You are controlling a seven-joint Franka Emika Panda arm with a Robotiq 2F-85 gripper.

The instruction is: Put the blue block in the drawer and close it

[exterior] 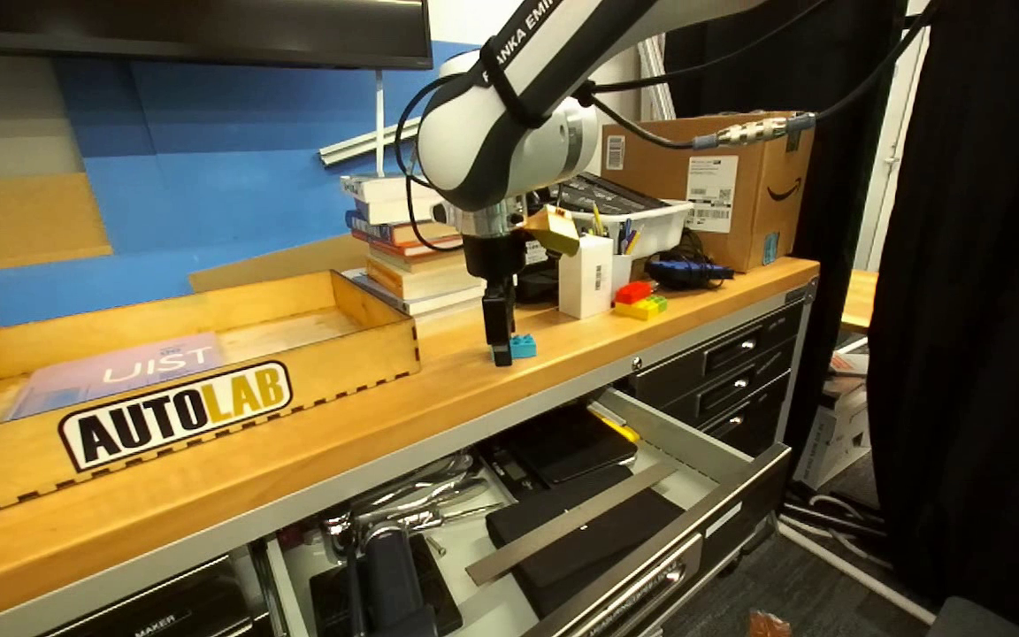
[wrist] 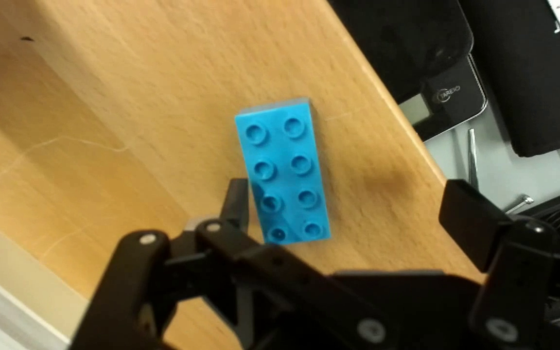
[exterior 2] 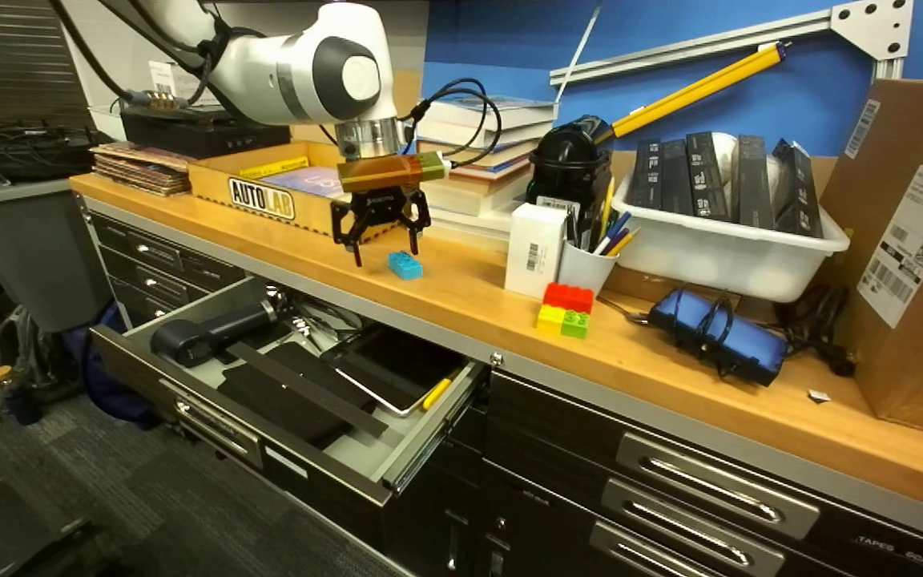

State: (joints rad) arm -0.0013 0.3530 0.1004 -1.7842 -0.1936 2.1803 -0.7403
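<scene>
The blue block (exterior: 523, 346) lies studs up on the wooden worktop near its front edge. It also shows in an exterior view (exterior 2: 405, 265) and in the wrist view (wrist: 287, 172). The drawer (exterior: 695, 435) stands pulled out below the worktop, with its dark front (exterior 2: 137, 369) forward. My gripper (wrist: 350, 209) points down, open and empty, with its fingers wide apart. In the wrist view one finger is close beside the block's left long side, and the other is far to its right, near the worktop edge. Whether the near finger touches the block I cannot tell.
The drawer holds a dark handheld tool (exterior 2: 213, 332), a flat metal strip (exterior 2: 301, 389) and black flat items. A wooden AUTOLAB tray (exterior: 182, 407), stacked books (exterior: 425, 274), a white box (exterior 2: 536, 248) and a red, yellow and green brick stack (exterior 2: 566, 308) stand on the worktop.
</scene>
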